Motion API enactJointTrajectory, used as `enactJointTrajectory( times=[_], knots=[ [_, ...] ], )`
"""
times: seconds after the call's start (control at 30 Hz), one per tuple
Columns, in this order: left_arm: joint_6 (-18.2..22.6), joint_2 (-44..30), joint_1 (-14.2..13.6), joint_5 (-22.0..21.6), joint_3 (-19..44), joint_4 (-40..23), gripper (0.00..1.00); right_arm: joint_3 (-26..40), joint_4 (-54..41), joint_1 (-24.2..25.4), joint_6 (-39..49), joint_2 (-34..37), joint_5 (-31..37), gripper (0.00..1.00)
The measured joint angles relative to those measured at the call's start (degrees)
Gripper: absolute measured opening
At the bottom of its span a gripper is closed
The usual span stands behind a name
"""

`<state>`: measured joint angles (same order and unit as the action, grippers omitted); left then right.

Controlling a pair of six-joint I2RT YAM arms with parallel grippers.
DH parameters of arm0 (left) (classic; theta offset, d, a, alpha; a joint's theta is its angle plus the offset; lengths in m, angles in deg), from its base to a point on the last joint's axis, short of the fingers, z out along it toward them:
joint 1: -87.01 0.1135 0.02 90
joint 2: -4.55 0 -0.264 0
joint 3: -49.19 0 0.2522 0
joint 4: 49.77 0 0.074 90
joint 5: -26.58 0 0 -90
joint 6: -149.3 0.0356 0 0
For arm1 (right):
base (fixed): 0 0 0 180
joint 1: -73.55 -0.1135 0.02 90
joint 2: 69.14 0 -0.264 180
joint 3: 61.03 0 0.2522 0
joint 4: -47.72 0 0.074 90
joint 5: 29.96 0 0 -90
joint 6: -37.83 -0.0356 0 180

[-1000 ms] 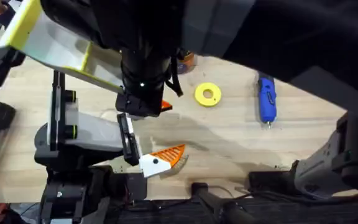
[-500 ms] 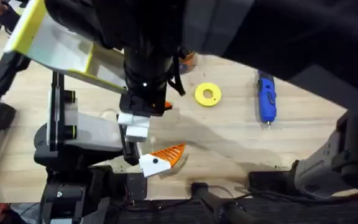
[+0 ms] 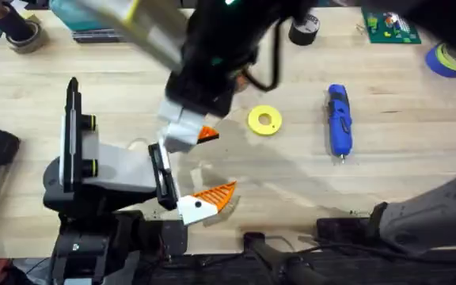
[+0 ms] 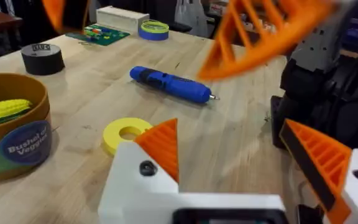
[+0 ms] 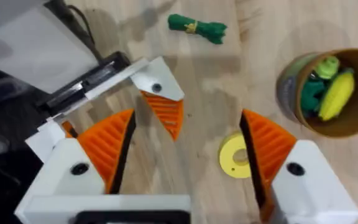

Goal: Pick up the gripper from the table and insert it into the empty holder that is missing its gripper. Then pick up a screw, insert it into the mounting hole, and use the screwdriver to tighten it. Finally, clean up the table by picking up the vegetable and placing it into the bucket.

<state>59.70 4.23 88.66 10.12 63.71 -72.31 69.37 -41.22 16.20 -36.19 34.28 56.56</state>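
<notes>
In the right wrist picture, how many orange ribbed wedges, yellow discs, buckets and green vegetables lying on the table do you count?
Orange ribbed wedges: 3
Yellow disc: 1
Bucket: 1
Green vegetable on the table: 1
Total: 6

bucket (image 4: 14, 134) blue label "Bushel of Veggies", black tape roll (image 4: 42, 58) label unreadable

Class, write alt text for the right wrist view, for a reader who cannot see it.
Seen from above a wooden table, the right gripper has its white fingers with orange ribbed pads spread open. Between them lie a yellow disc and the left gripper's finger; farther off are the green vegetable and the brown bucket holding toy food.
</notes>
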Motion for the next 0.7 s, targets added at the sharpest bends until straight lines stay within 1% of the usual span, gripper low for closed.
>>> enactJointTrajectory(
  times=[0.3,0.47,0.53,0.6,0.7],
  knots=[
    [0.0,0.0,0.0,0.0,0.0,0.0,0.985,0.0,-0.1,4.9,-3.6,-4.5,0.0,0.997],
    [0.0,0.0,0.0,0.0,0.0,0.0,0.986,-0.7,0.4,5.8,-4.2,-6.9,0.0,0.997],
    [0.0,0.0,0.0,0.0,0.0,0.0,0.986,-2.8,1.8,5.9,-4.2,-8.8,0.0,0.997],
    [0.0,0.0,0.0,0.0,0.0,0.0,0.986,-6.5,4.0,6.1,-4.2,-11.3,-0.1,0.997],
    [0.0,0.0,0.0,0.0,0.0,0.0,0.986,-13.4,7.2,6.7,-4.3,-15.7,-0.3,0.997]
  ],
)
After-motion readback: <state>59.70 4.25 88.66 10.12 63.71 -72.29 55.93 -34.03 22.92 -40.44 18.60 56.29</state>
